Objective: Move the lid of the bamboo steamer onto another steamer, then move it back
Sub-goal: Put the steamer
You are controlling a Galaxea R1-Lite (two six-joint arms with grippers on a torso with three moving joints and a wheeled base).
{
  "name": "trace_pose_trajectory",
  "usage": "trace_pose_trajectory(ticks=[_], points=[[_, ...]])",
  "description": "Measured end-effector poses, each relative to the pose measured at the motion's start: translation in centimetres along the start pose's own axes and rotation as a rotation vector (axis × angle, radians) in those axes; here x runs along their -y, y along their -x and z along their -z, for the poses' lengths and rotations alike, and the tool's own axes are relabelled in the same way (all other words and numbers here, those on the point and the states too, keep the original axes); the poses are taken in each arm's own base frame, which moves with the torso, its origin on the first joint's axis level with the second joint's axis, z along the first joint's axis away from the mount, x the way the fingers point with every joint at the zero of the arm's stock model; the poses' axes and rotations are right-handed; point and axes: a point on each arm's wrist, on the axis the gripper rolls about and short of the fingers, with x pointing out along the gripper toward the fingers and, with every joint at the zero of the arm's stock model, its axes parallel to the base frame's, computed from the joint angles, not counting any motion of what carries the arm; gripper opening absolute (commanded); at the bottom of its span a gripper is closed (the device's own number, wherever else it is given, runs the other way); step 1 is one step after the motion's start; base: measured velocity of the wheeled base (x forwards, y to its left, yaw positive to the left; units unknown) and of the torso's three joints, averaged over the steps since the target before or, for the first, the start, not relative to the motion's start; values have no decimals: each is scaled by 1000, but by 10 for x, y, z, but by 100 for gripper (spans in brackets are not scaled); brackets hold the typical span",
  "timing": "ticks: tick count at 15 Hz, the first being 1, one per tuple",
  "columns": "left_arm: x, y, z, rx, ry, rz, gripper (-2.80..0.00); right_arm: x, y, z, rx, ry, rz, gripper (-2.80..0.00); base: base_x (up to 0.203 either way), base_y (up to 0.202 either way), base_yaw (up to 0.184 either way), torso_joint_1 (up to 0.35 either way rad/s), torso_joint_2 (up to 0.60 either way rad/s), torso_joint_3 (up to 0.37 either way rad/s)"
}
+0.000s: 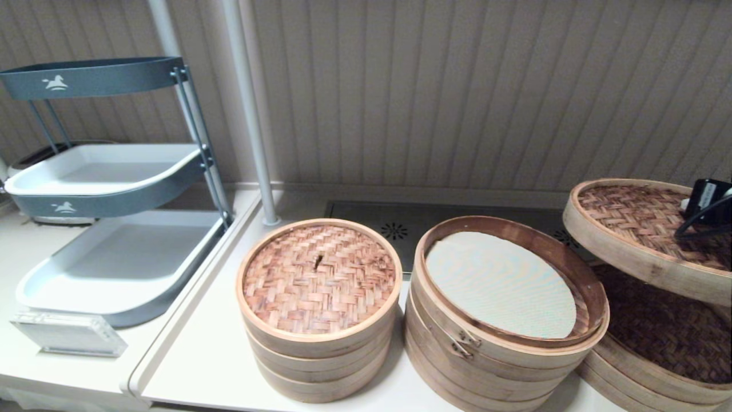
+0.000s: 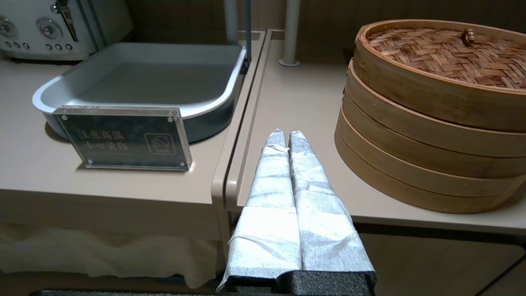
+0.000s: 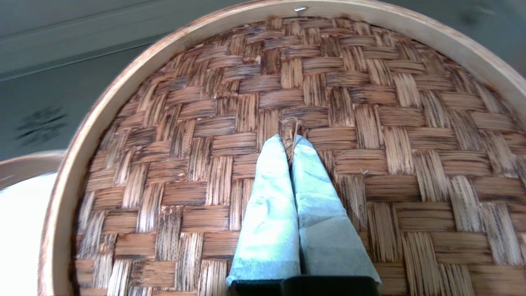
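Observation:
The bamboo steamer lid (image 1: 635, 226) hangs tilted in the air at the far right, its reddish-tan woven top facing me and its pale rim low on the left. My right gripper (image 3: 289, 141) is shut on the lid's small centre loop (image 3: 290, 128). Directly beneath the lid sits the other steamer (image 1: 666, 335), a low wide stack with a darker brown woven top. The middle stack (image 1: 503, 343), with a metal clasp, stands uncovered and shows a white liner (image 1: 500, 283). My left gripper (image 2: 287, 132) is shut on nothing, low over the table's front edge.
A narrower three-tier stack (image 1: 319, 320) with its own woven lid stands left of the middle one. Further left are a grey tiered tray rack (image 1: 108, 252) and an acrylic sign (image 2: 123, 137). A white pole (image 1: 249, 114) rises behind, near a dark drain panel (image 1: 400, 226).

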Motion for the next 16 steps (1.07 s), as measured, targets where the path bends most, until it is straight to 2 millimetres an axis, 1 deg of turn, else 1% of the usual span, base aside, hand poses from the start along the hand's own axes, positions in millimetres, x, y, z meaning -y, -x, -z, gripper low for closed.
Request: trace_pose_trajectory(ticks=[6, 9, 13, 16], points=[[0, 0, 0, 0, 0, 0, -280, -58, 4, 4, 3, 51, -121, -280, 0, 0, 0, 0, 0, 0], [0, 0, 0, 0, 0, 0, -280, -82, 5, 6, 0, 79, -176, -280, 0, 0, 0, 0, 0, 0], [0, 0, 0, 0, 0, 0, -280, -116, 10, 18, -19, 132, -234, -280, 0, 0, 0, 0, 0, 0], [0, 0, 0, 0, 0, 0, -280, -134, 17, 28, -40, 161, -296, -280, 0, 0, 0, 0, 0, 0]])
